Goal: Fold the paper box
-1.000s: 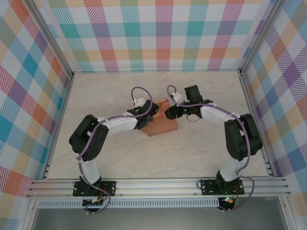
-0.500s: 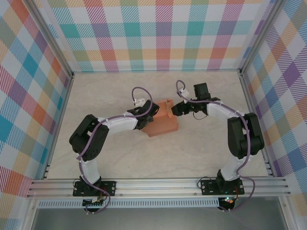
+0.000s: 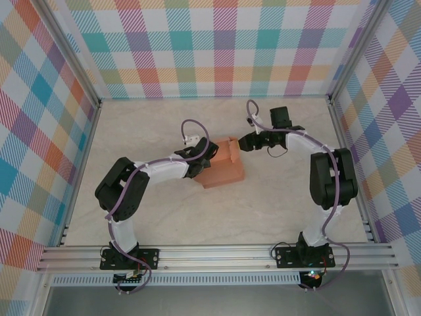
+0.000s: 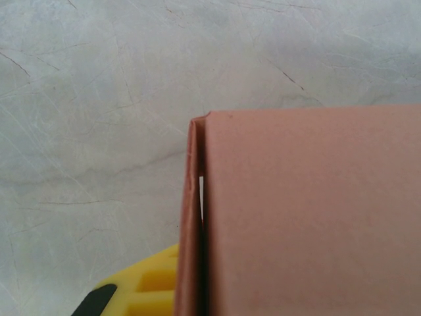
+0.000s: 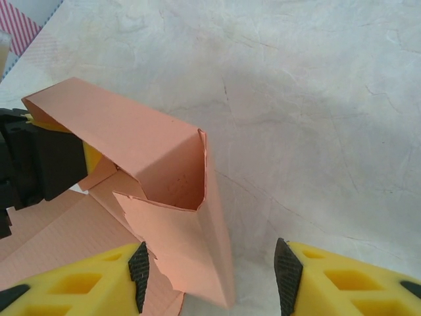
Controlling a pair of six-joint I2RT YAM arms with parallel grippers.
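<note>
The salmon-orange paper box (image 3: 223,170) lies partly folded at the table's middle, one end wall (image 3: 230,147) raised. My left gripper (image 3: 208,157) is shut on the box's left side wall. In the left wrist view that thin doubled wall (image 4: 194,217) runs beside one yellow finger (image 4: 141,289), and a broad panel (image 4: 309,210) covers the rest. My right gripper (image 3: 245,141) is open just right of the raised wall. In the right wrist view the box's upright corner (image 5: 191,197) stands between its black pads (image 5: 139,275), touching neither.
Pale marbled tabletop (image 3: 164,210) surrounds the box, with free room in front and at the far side. Plaid walls (image 3: 217,52) and aluminium rails (image 3: 217,253) enclose the workspace. The left gripper's black body (image 5: 39,164) shows beyond the box's open end.
My right gripper has drawn back from the box, up and to the right, its jaws narrowing slightly. The end wall now stands raised. The left arm stays put.
</note>
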